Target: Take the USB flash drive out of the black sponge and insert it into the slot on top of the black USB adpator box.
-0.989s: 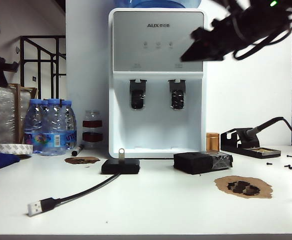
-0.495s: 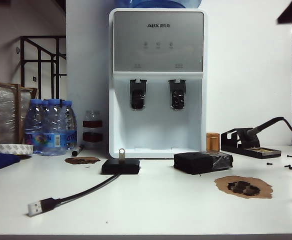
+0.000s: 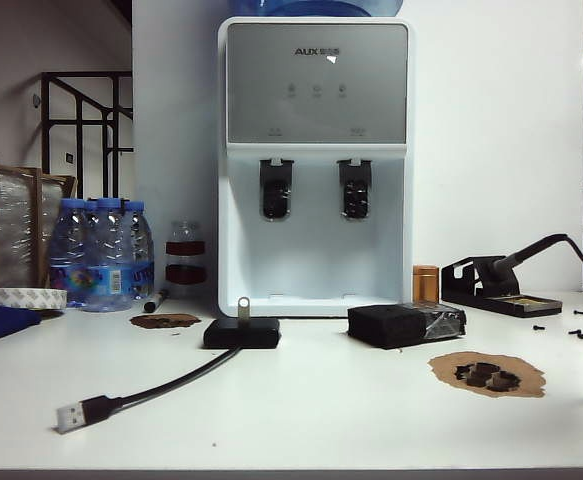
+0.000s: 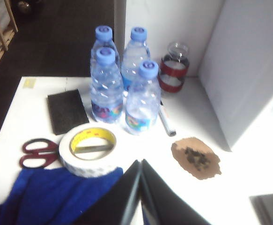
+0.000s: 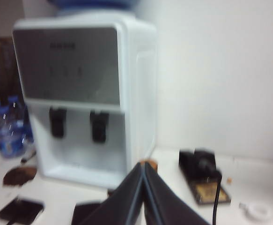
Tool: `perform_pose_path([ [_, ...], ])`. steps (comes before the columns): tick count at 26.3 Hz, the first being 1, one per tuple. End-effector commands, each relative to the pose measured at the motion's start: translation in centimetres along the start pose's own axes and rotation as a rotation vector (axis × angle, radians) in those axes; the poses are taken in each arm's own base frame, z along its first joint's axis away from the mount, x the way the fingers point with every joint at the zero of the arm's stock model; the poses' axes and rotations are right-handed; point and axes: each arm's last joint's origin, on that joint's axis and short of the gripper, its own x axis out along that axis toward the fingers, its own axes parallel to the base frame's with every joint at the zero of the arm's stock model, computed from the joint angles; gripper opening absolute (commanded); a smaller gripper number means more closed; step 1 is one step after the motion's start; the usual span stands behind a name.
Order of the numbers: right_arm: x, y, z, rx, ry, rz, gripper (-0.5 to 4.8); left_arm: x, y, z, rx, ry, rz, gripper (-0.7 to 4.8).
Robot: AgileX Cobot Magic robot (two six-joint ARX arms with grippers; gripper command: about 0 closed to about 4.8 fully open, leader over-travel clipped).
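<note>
Drive (image 3: 242,305), tiny and silver with a loop on top, upright in the slot atop the flat black box (image 3: 241,333). Nearest the camera, silver plug (image 3: 69,416) on its black cable (image 3: 161,386), curving back to the box. Right of it, brown patch with small foam bits (image 3: 486,374). Behind that, black sponge (image 3: 405,324), its right part wrapped in shiny tape. Farther back: water dispenser (image 3: 314,165), bottles (image 3: 99,252), jar (image 3: 184,257), soldering stand (image 3: 498,287). Nothing touching or hiding the drive. Left gripper (image 4: 140,165), jaws pressed together, above tape roll (image 4: 87,149), blue cloth (image 4: 52,194) and scissors (image 4: 37,152). Right gripper (image 5: 143,167), jaws nearly shut, high up, facing the dispenser.
</note>
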Motion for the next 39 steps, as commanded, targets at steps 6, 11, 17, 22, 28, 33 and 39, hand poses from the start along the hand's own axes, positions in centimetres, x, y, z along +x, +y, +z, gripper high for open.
perform_pose_path([
  [6, -2.5, 0.9, -2.1, -0.018, -0.15, -0.001, -0.05, -10.9, -3.0, -1.6, 0.084, -0.307, -0.056, -0.04],
  [11, -2.2, 0.6, -4.2, 0.06, -0.136, -0.044, -0.04, -15.0, -4.2, -7.2, 0.163, -0.406, -0.062, -0.04],
  [17, -1.8, 0.4, -6.8, 0.078, -0.162, -0.058, -0.05, -14.0, -4.0, -14.7, 0.275, -0.54, 0.0, -0.04],
  [22, -1.8, 0.5, -6.9, 0.069, -0.149, -0.033, -0.05, -10.0, -2.6, -17.3, 0.24, -0.505, 0.153, -0.04],
  [28, -1.7, 0.7, -7.9, 0.137, -0.042, 0.047, -0.01, -7.0, -2.2, -21.2, 0.261, -0.397, 0.085, -0.04],
  [33, -1.7, 0.8, -8.7, 0.169, 0.046, 0.075, -0.01, -6.6, -2.2, -22.6, 0.184, -0.255, 0.03, -0.04],
  [39, -1.7, 0.8, -9.2, 0.185, 0.086, 0.072, -0.01, -6.6, -2.2, -22.6, 0.12, -0.258, 0.007, -0.04],
])
